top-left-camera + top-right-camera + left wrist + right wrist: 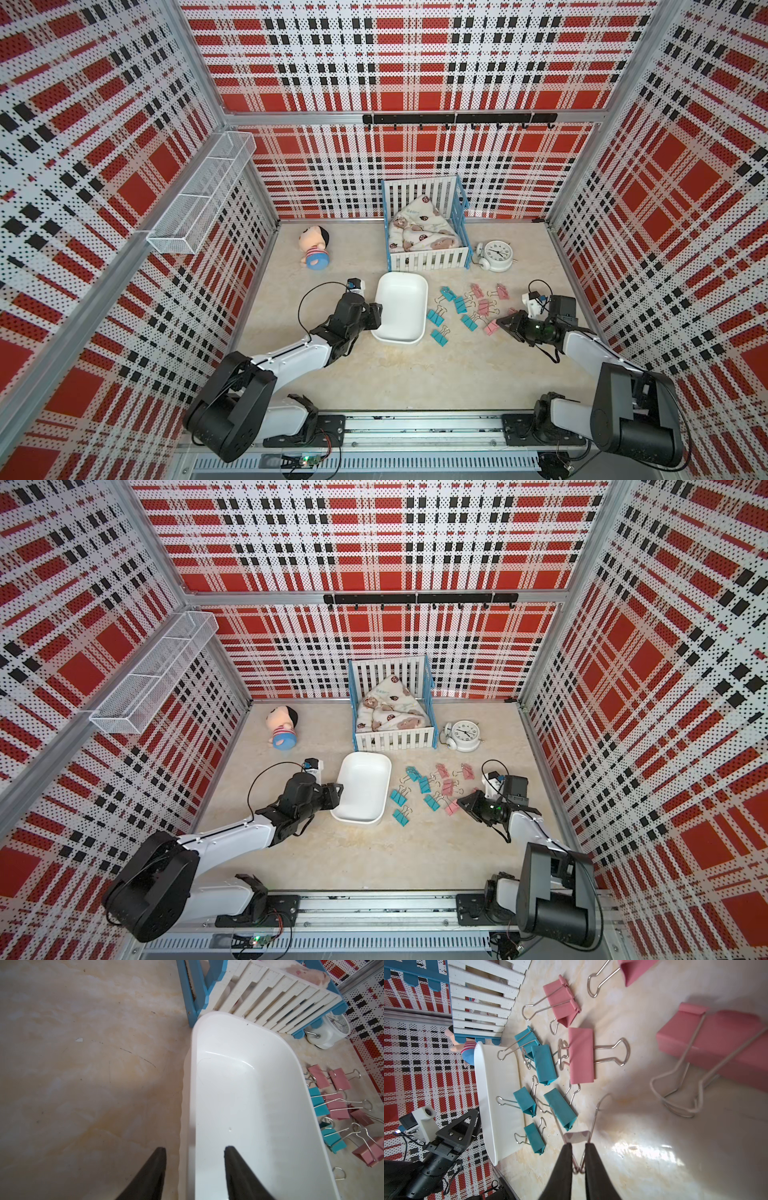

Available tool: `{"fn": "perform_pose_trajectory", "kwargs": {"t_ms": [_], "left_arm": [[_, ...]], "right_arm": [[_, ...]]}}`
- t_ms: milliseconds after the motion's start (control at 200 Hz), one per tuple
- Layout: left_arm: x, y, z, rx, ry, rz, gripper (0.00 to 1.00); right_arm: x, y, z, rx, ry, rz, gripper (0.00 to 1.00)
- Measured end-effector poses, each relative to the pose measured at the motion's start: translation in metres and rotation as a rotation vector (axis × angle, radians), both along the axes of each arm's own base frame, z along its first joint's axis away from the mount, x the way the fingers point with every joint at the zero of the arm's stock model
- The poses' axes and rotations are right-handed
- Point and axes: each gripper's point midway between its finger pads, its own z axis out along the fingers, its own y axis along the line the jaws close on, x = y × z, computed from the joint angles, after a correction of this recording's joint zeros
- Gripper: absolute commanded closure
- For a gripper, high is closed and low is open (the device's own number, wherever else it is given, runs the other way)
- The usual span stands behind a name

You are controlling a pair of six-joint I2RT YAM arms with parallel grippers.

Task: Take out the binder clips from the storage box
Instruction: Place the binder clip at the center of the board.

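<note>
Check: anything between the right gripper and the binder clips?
Nothing visible. The right gripper holds a pink clip between its fingertips, the other binder clips lie on bare table just beyond, and the storage box, empty, sits off to the side.

Left arm [291, 353] is stretched forward and low, forearm angled in toward centre. Left gripper [376, 311] points inward, jaws half open astride the left-hand wall of the storage box [239, 1095]. In the left wrist view, one finger [158, 1167] sits outside the wall and its mate sits inside. Right arm [582, 345] runs forward along the right side, wrist turned inward. Right gripper [501, 322] is low over the surface [395, 374], tips aimed at centre. Its jaws are almost together, with the wire handles of a pink binder clip [577, 1136] caught between them.
</note>
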Motion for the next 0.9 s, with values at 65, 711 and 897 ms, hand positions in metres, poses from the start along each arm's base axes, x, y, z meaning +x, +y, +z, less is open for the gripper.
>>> {"fn": "perform_pose_trajectory", "kwargs": {"t_ms": [65,711,897], "left_arm": [[0.0,0.0,0.0,0.0,0.001,0.0,0.48],[0.0,0.0,0.0,0.002,0.001,0.002,0.48],[-0.001,0.003,0.002,0.006,-0.003,0.009,0.48]], "right_arm": [[-0.002,-0.004,-0.007,-0.012,0.021,-0.016,0.8],[-0.001,-0.02,0.014,-0.101,0.016,-0.069,0.71],[0.016,-0.028,0.054,-0.146,-0.087,-0.074,0.7]]}}
